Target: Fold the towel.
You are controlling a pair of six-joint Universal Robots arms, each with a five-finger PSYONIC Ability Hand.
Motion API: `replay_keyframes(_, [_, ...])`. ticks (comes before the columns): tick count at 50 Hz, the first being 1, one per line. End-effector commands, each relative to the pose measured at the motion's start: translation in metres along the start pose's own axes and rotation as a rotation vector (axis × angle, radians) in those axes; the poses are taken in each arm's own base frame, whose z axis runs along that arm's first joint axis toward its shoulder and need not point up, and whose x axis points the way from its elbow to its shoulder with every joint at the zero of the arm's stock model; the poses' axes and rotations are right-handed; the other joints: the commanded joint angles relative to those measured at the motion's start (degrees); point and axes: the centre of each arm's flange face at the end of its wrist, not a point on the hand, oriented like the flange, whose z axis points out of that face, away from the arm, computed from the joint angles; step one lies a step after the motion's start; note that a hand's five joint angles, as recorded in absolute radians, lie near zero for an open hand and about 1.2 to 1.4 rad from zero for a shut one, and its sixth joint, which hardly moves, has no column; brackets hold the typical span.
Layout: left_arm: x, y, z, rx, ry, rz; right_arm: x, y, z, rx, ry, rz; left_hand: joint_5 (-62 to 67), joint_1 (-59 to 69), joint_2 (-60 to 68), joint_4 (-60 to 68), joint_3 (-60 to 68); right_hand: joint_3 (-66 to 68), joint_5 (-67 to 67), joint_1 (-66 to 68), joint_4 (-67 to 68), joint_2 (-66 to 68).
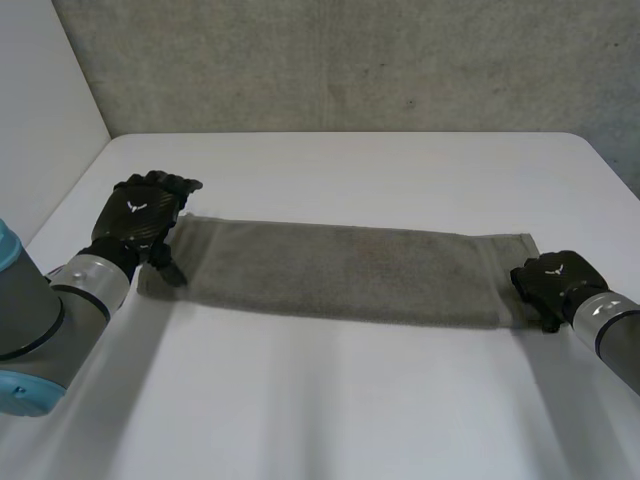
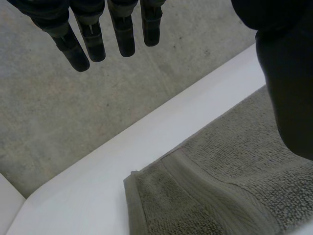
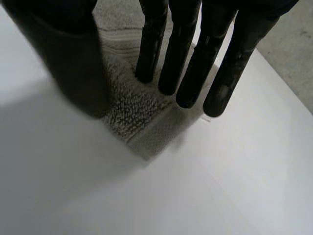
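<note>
Terry towel [image 1: 340,272] lies flat as a long strip across the white surface [image 1: 350,400]; looks soft, light, floppy, so I'd pinch its end corners; left hand [image 1: 138,218] hovers straight-fingered over one end; right hand [image 1: 552,280], fingers straight too, gripping nothing, sits at the other.

A white table [image 1: 330,410] is standing before a grey concrete wall [image 1: 350,60].
The table is taking the lower and middle part of the head view, its far edge running across the upper third. The rough wall is rising behind it, and a plain white panel [image 1: 40,90] is closing the upper left corner. Soft light is falling on the tabletop.
</note>
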Motion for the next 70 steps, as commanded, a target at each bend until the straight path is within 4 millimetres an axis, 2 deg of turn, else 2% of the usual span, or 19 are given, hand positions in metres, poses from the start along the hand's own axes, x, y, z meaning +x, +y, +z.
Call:
replay_keyframes(1, [-0.001, 0.001, 0.002, 0.002, -0.005, 0.005, 0.015, 0.002, 0.012, 0.015, 0.061, -0.001, -12.1, -5.1, -4.2, -4.5, -3.7, 24.1, 24.7, 24.1, 24.1, 23.5])
replay_keyframes(12, [-0.001, 0.002, 0.001, 0.000, -0.006, 0.004, 0.062, 0.008, 0.019, 0.003, 0.192, -0.038, -12.3, -5.2, -4.4, -4.6, -3.8, 24.1, 24.7, 24.1, 24.1, 23.5])
replay_keyframes(17, [-0.003, 0.001, 0.001, 0.002, -0.012, 0.005, 0.124, 0.019, 0.024, -0.092, 0.378, -0.229, -12.3, -5.2, -4.4, -4.6, -3.8, 24.1, 24.7, 24.1, 24.1, 23.5])
replay_keyframes(19, [-0.003, 0.000, 0.001, 0.005, -0.014, 0.006, 0.149, 0.008, 0.024, -0.112, 0.475, -0.303, -12.4, -5.4, -4.5, -4.8, -4.0, 24.1, 24.7, 24.1, 24.1, 23.5])
replay_keyframes(23, [-0.004, -0.002, 0.001, 0.010, -0.015, 0.007, 0.148, -0.017, 0.026, -0.048, 0.495, -0.310, -12.4, -5.4, -4.5, -4.8, -4.0, 24.1, 24.7, 24.1, 24.1, 23.5])
replay_keyframes(29, [-0.004, -0.003, 0.001, 0.015, -0.017, 0.008, 0.079, -0.109, 0.016, 0.248, 0.391, -0.291, -12.4, -5.4, -4.5, -4.8, -4.0, 24.1, 24.7, 24.1, 24.1, 23.5])
replay_keyframes(31, [-0.004, -0.003, 0.001, 0.015, -0.017, 0.008, 0.026, -0.151, -0.001, 0.400, 0.296, -0.315, -12.4, -5.4, -4.5, -4.8, -4.0, 24.1, 24.7, 24.1, 24.1, 23.5])
replay_keyframes(32, [-0.004, -0.003, 0.001, 0.015, -0.017, 0.008, 0.025, -0.151, -0.002, 0.401, 0.296, -0.315, -12.4, -5.4, -4.5, -4.8, -4.0, 24.1, 24.7, 24.1, 24.1, 23.5])
replay_keyframes(34, [-0.003, -0.002, 0.001, 0.012, -0.014, 0.008, -0.032, -0.175, -0.016, 0.516, 0.182, -0.351, -12.4, -5.4, -4.5, -4.8, -4.0, 24.1, 24.7, 24.1, 24.1, 23.5])
replay_keyframes(35, [-0.003, -0.002, 0.001, 0.012, -0.014, 0.008, -0.032, -0.175, -0.016, 0.516, 0.182, -0.351, -12.4, -5.4, -4.5, -4.8, -4.0, 24.1, 24.7, 24.1, 24.1, 23.5])
replay_keyframes(38, [-0.003, -0.002, 0.001, 0.010, -0.017, 0.007, -0.120, -0.175, -0.024, 0.595, -0.013, -0.406, -12.4, -5.4, -4.5, -4.8, -4.0, 24.1, 24.7, 24.1, 24.1, 23.5])
replay_keyframes(41, [-0.003, -0.002, 0.001, 0.009, -0.014, 0.007, -0.162, -0.163, -0.028, 0.596, -0.118, -0.431, -12.4, -5.4, -4.5, -4.8, -4.0, 24.1, 24.7, 24.1, 24.1, 23.5])
replay_keyframes(46, [-0.001, 0.000, 0.000, 0.006, -0.008, 0.006, -0.193, -0.147, -0.027, 0.578, -0.193, -0.459, -12.4, -5.4, -4.5, -4.8, -4.0, 24.0, 24.6, 24.0, 24.0, 23.4])
replay_keyframes(47, [0.000, -0.001, 0.000, 0.006, -0.006, 0.006, -0.195, -0.142, -0.025, 0.565, -0.202, -0.455, -12.4, -5.4, -4.5, -4.8, -4.0, -0.6, -0.1, -0.7, -0.6, -1.3])
replay_keyframes(52, [0.002, 0.002, 0.000, -0.001, -0.001, 0.004, -0.193, -0.136, -0.026, 0.543, -0.215, -0.432, -12.4, -5.4, -4.5, -4.8, -4.0, -45.9, -45.3, -45.9, -45.9, -46.5])
replay_keyframes(54, [0.002, 0.001, 0.000, 0.002, 0.000, 0.005, -0.188, -0.137, -0.029, 0.536, -0.216, -0.400, -12.4, -5.4, -4.5, -4.8, -4.0, -45.9, -45.3, -45.9, -45.9, -46.5])
replay_keyframes(58, [0.002, 0.002, 0.000, 0.000, 0.000, 0.005, -0.103, -0.135, -0.026, 0.452, -0.095, -0.135, -12.6, -5.6, -4.7, -5.0, -4.2, -45.9, -45.3, -45.9, -45.9, -46.5])
replay_keyframes(61, [0.003, 0.003, 0.000, -0.001, 0.002, 0.004, -0.079, -0.120, -0.025, 0.396, -0.062, -0.045, -12.6, -5.6, -4.7, -5.0, -4.2, -45.9, -45.3, -45.9, -45.9, -46.5])
replay_keyframes(70, [0.004, 0.004, 0.000, -0.003, 0.004, 0.007, -0.059, -0.060, -0.022, 0.204, -0.068, -0.007, -12.6, -5.6, -4.7, -5.0, -4.2, -36.5, -36.0, -36.6, -36.6, -37.2])
